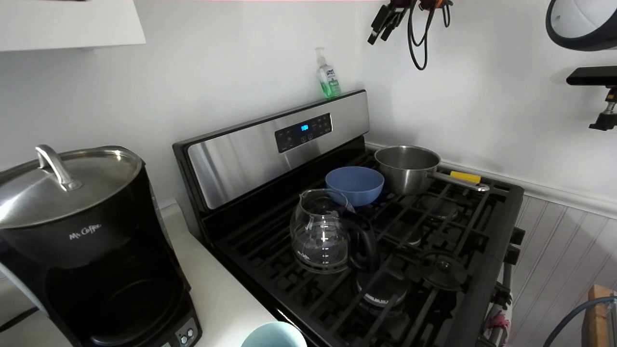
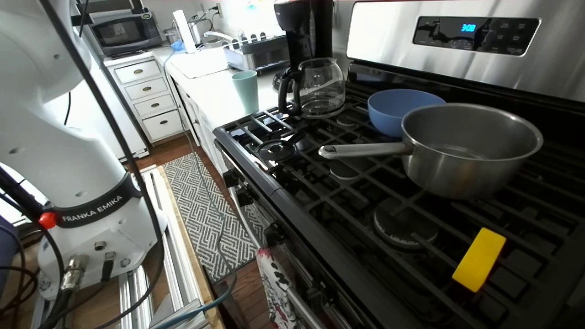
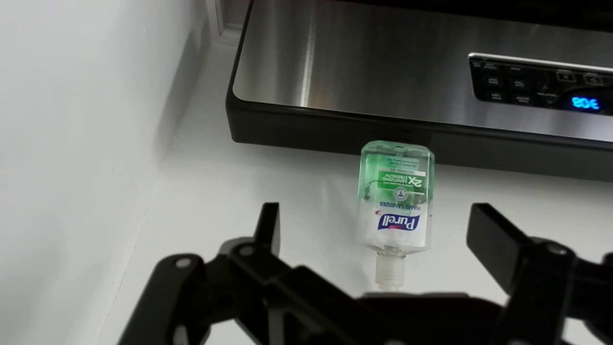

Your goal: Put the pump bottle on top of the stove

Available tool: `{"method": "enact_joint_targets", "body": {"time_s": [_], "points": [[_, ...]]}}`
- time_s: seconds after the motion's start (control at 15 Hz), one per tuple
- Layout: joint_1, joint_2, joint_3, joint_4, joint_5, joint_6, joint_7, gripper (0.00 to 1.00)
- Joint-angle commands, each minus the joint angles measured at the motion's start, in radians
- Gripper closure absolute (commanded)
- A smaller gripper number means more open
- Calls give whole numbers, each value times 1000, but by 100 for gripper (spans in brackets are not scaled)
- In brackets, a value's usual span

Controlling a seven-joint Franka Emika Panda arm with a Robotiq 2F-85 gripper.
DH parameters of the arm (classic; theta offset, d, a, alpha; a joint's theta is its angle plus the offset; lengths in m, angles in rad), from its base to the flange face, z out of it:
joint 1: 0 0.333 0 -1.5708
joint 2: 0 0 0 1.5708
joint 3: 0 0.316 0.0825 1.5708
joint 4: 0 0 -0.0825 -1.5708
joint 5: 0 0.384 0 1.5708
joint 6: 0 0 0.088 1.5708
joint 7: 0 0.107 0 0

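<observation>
The pump bottle (image 1: 329, 82), translucent with green gel and a pale pump head, stands upright on the top edge of the stove's back panel, against the wall. In the wrist view the bottle (image 3: 396, 196) appears upside down; its pump top is hidden behind the gripper. The stove (image 1: 236, 168) shows its blue display in both exterior views, and its panel (image 2: 384, 32) is cut at the top. The panel (image 3: 383, 72) also shows in the wrist view. My gripper (image 3: 378, 220) is open and empty, fingers apart on both sides of the bottle in the picture. The gripper (image 1: 378, 37) also shows partly at the top.
On the grates stand a glass carafe (image 1: 320, 241), a blue bowl (image 1: 354, 185), a steel saucepan (image 1: 407, 168) and a yellow block (image 2: 479, 259). A coffee maker (image 1: 87, 250) with a pot lid on top and a mint cup (image 2: 246, 91) stand on the counter. A side wall (image 3: 96, 120) is nearby.
</observation>
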Motion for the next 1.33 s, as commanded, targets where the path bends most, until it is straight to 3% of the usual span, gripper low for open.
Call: {"method": "enact_joint_targets", "body": {"time_s": [0.0, 0.53, 1.07, 1.27], "points": [[14, -47, -11, -73, -23, 11, -42, 0], [-19, -199, 7, -383, 20, 52, -161, 0], [-75, -342, 19, -734, 35, 168, -627, 0], [-81, -406, 30, -874, 130, 316, -709, 0]]}}
